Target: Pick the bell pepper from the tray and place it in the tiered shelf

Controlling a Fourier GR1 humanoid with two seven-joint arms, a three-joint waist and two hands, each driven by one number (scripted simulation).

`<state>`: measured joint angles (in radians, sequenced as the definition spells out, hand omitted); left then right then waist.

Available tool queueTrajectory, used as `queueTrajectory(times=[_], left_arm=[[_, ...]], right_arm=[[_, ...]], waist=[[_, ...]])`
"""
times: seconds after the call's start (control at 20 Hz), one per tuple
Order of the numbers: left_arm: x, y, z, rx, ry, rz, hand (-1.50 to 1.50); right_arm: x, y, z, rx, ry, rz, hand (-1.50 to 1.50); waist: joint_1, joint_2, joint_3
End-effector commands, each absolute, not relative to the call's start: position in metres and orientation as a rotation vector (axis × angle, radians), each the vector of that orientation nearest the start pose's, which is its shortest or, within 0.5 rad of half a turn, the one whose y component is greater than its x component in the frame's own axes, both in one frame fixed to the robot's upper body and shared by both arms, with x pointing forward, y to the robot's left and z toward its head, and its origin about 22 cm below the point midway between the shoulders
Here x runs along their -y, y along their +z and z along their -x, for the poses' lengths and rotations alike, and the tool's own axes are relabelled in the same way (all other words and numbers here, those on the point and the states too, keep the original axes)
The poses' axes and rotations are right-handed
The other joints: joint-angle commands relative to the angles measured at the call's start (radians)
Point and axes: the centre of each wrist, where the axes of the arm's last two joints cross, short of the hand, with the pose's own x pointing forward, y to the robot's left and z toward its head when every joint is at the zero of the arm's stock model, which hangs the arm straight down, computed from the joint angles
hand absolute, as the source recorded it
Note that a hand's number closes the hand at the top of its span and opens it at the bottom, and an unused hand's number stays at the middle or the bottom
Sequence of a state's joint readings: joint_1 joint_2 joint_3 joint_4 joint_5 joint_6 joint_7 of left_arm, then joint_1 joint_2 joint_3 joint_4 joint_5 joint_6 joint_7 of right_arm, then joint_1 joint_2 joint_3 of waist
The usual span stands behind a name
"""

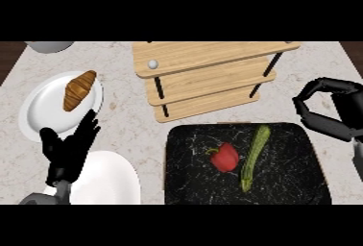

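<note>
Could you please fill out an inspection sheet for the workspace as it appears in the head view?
Surface: pale speckled stone counter, with dark strips at its left and right edges.
Job's things: red bell pepper lies on the black marbled tray; the wooden tiered shelf stands beyond the tray, its boards bare.
Clutter: green zucchini on the tray, right of the pepper; croissant on a white plate; a second white plate, bare, near the left hand; a grey vessel's rim at the far left corner.
Hands: left hand open, fingers up, resting; right hand curled, holding nothing, right of the tray.
Cables: nothing seen.
Surroundings: nothing seen beyond the counter.
</note>
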<state>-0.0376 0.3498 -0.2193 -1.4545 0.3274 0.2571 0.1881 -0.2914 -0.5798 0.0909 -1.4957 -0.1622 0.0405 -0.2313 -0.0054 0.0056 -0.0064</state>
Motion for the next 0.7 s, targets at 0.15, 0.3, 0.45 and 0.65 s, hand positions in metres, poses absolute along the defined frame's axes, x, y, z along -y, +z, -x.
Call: queueTrajectory(times=[0.15,0.3,0.45,0.65], left_arm=[[-0.283,-0.021,-0.251,1.129,0.058,-0.077,0.00],[-0.288,-0.023,-0.248,1.117,0.052,-0.081,0.00],[-0.290,-0.024,-0.246,1.099,0.045,-0.109,0.00],[-0.296,-0.012,-0.236,1.116,0.055,-0.083,0.00]], right_arm=[[0.363,0.095,-0.314,1.902,0.694,0.138,-1.50],[0.355,0.114,-0.308,1.888,0.865,0.074,-1.50],[0.341,0.148,-0.298,1.825,1.026,-0.001,-1.50],[0.339,0.155,-0.277,1.749,1.121,0.005,-1.50]], waist=[[0.012,-0.002,0.007],[0.006,-0.005,0.006],[-0.005,-0.010,0.005],[0.000,-0.011,0.006]])
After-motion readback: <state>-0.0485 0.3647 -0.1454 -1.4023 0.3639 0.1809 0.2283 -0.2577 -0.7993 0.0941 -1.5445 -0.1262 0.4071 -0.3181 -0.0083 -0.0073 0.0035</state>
